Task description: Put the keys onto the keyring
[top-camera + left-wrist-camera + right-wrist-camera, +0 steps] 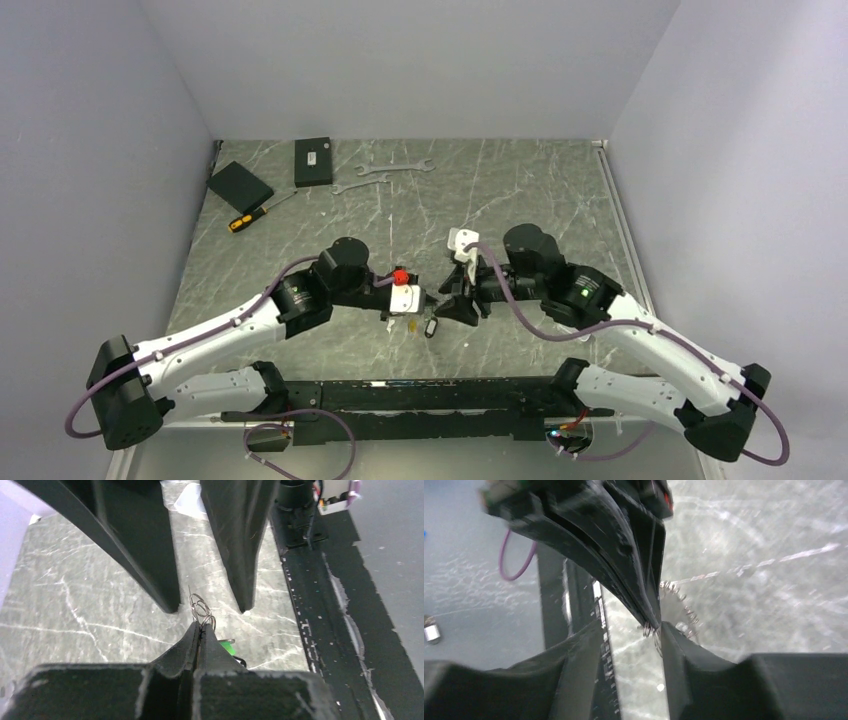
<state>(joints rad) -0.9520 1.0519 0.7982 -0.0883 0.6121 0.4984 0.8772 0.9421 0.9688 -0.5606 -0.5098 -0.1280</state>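
Mid-table, my two grippers meet tip to tip. In the left wrist view my left gripper (201, 627) is shut on the keyring (201, 607), a few thin silvery wire loops sticking out past its tips. Beside its right finger peeks the bright green tag of the keys (228, 646); the keys themselves are mostly hidden. My right gripper (630, 626) stands open around the left gripper's tips, and the keyring (653, 630) lies against its right finger (676, 642). From above, the left gripper (424, 303) and the right gripper (448, 305) almost touch.
A black key (431, 327) tag and a yellow tag (411, 324) sit just below the grippers. Two wrenches (395, 168), two black boxes (313, 161) and a screwdriver (255, 214) lie at the back. A black rail (420, 395) runs along the near edge.
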